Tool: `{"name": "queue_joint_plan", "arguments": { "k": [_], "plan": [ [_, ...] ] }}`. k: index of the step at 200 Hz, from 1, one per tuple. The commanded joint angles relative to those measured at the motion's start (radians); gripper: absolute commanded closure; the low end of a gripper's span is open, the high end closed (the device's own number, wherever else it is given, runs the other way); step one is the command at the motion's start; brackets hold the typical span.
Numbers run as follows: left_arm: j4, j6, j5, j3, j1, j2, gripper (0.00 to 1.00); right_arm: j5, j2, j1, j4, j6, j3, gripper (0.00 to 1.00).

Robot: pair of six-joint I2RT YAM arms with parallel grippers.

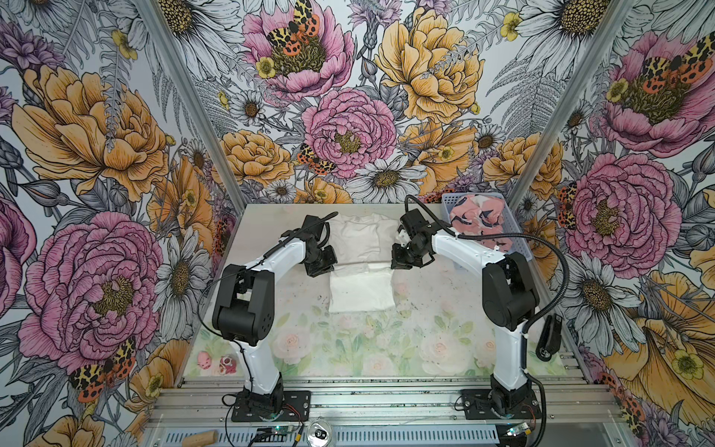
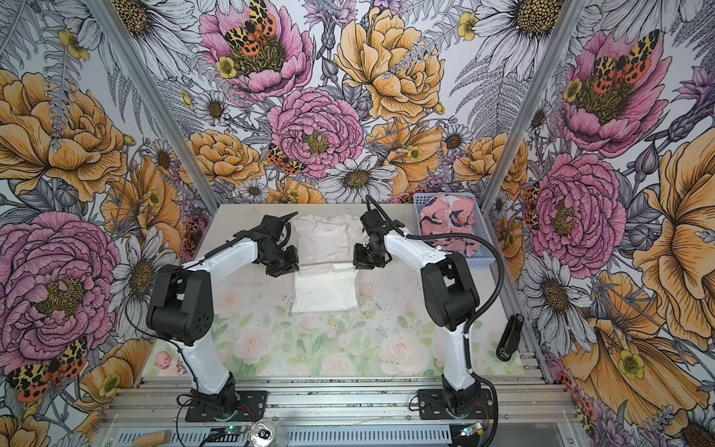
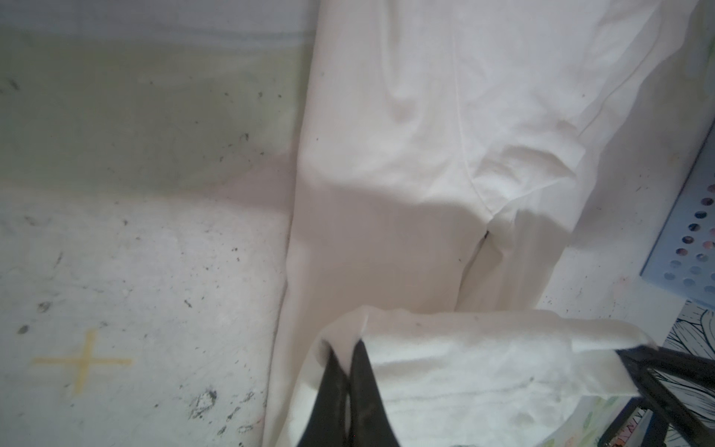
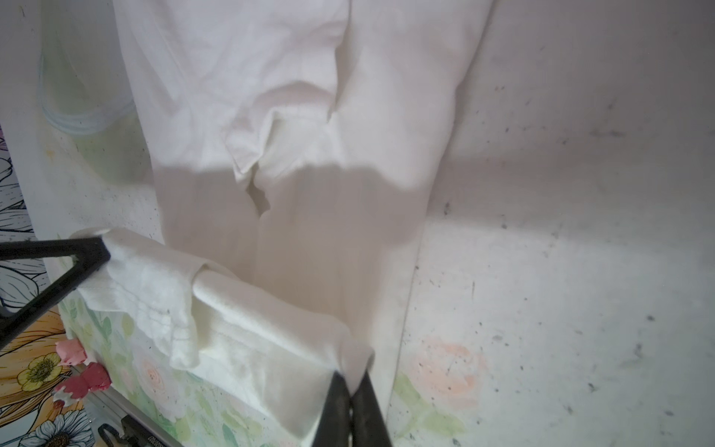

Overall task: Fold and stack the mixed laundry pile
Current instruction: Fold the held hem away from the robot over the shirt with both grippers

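Note:
The white garment (image 1: 360, 236) (image 2: 327, 236) lies flat in the middle of the table, collar toward the back wall. Its near edge is raised, and the fabric hangs as a white sheet (image 1: 361, 290) between the two grippers. My left gripper (image 1: 321, 267) (image 3: 350, 342) is shut on the left corner of that edge. At the right corner my right gripper (image 1: 400, 261) (image 4: 350, 377) is shut too. The pink garment (image 1: 479, 220) (image 2: 445, 220) with navy-and-white blotches sits crumpled in the light blue basket (image 1: 516, 253) at the back right.
The basket's perforated wall (image 3: 688, 247) stands close to the right of the white garment. Two small pink figures (image 1: 204, 360) sit at the front left. A black tool (image 1: 549, 336) leans at the right edge. A yellow cross (image 3: 83, 362) marks the table.

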Motion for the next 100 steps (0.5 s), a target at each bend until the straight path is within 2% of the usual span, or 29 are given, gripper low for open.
{"name": "queue_joint_plan", "arguments": {
  "k": [1,6,14,42,70,100],
  "plan": [
    [0.028,0.033,0.0,0.037,0.016,0.039,0.84,0.021,0.04,-0.022,-0.008,-0.028,0.062,0.9],
    [0.028,0.03,-0.008,0.042,0.016,0.04,0.74,0.026,0.046,-0.024,-0.008,-0.029,0.073,0.81],
    [0.034,0.024,-0.022,0.043,0.02,0.033,0.66,0.034,0.046,-0.024,-0.008,-0.031,0.087,0.71],
    [0.042,0.005,-0.067,0.032,0.025,-0.035,0.55,0.09,-0.018,-0.017,-0.008,-0.036,0.073,0.57],
    [0.042,-0.019,-0.074,-0.04,0.005,-0.149,0.55,0.086,-0.101,0.023,0.007,-0.011,-0.041,0.55],
    [0.058,-0.044,-0.021,-0.136,-0.082,-0.174,0.56,0.03,-0.11,0.08,0.071,0.035,-0.142,0.57]
  ]
}}
